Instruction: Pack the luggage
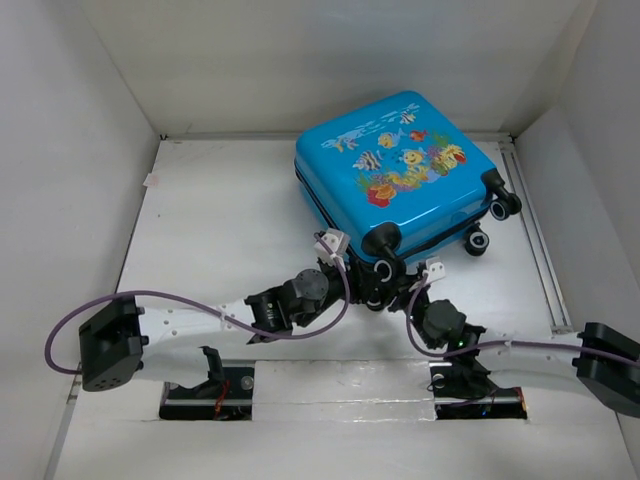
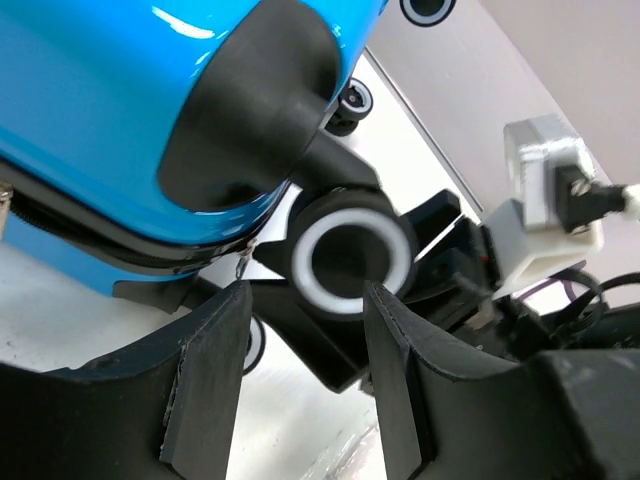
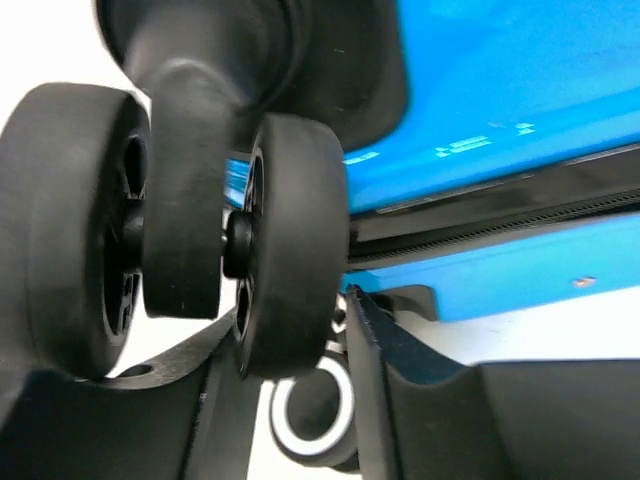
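The luggage [image 1: 400, 165] lies flat on the desk [image 1: 220, 220], in the far right part, fish print up. One corner points toward the middle of the near edge. Its two shells are together, and the dark zip line runs unbroken along the side in both wrist views, so the case is closed. No clothes or other items to pack show anywhere, and the lining is hidden. From this I judge that the packing proper is either all ahead or already done; the views do not settle which. Both arms meet at the near corner, around one caster wheel [image 3: 290, 250]. The left tool [image 2: 305, 310] is open and holds nothing; a white-ringed wheel sits just beyond its fingers [image 2: 215, 390]. In the right tool [image 3: 290, 340], one half of the double wheel sits between the parted fingers, with the right finger [image 3: 400, 400] against the tyre. I cannot tell whether the tool is actually clamping it. The step in hand looks like shifting or turning the case by this wheel. If the case is yet to be filled, unzipping and lifting the lid remain.
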Robot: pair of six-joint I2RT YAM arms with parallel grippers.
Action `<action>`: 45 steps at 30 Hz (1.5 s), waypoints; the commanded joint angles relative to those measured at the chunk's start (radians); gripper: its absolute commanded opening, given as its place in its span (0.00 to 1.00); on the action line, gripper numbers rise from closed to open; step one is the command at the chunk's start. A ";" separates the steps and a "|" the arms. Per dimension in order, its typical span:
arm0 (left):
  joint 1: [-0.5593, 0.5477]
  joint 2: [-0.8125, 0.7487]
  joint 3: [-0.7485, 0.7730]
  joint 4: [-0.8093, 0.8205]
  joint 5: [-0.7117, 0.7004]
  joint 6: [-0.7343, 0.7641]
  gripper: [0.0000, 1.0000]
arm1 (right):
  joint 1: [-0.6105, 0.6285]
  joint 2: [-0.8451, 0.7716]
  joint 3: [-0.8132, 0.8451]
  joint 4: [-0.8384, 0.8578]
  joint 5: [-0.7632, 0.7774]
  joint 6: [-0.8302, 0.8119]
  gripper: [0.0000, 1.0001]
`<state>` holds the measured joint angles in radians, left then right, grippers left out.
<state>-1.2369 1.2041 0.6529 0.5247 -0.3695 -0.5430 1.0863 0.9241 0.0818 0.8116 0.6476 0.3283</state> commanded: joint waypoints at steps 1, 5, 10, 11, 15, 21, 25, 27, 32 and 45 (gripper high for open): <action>0.002 0.008 0.054 0.023 -0.023 0.017 0.43 | -0.009 0.060 0.059 0.201 0.152 -0.028 0.41; 0.002 0.017 0.063 0.023 -0.042 0.017 0.43 | -0.009 0.148 0.050 0.320 0.185 -0.003 0.33; 0.002 0.017 0.073 0.032 -0.066 0.026 0.42 | -0.009 0.251 0.041 0.495 0.225 -0.025 0.15; 0.002 0.026 0.073 0.032 -0.077 0.026 0.42 | -0.009 0.280 0.050 0.532 0.225 -0.034 0.13; 0.033 0.015 0.073 0.021 -0.091 0.017 0.41 | 0.006 0.331 0.090 0.506 0.169 0.012 0.28; 0.137 -0.017 0.025 0.041 0.010 -0.015 0.43 | 0.135 0.286 -0.023 0.468 0.331 0.147 0.40; 0.159 -0.026 0.025 0.032 0.053 -0.015 0.43 | 0.213 0.315 -0.047 0.383 0.420 0.259 0.41; 0.159 -0.037 0.025 0.032 0.053 -0.026 0.45 | 0.248 0.390 -0.037 0.478 0.441 0.188 0.41; 0.159 -0.060 0.051 -0.034 0.064 -0.052 0.46 | 0.276 0.622 0.024 0.715 0.463 -0.009 0.42; 0.159 -0.052 0.031 -0.023 0.116 -0.071 0.46 | 0.256 0.754 0.134 0.992 0.521 -0.284 0.46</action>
<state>-1.0786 1.1481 0.6792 0.4835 -0.2741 -0.6041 1.3529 1.6718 0.2024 1.3266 1.1481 0.1040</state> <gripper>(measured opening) 0.455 0.455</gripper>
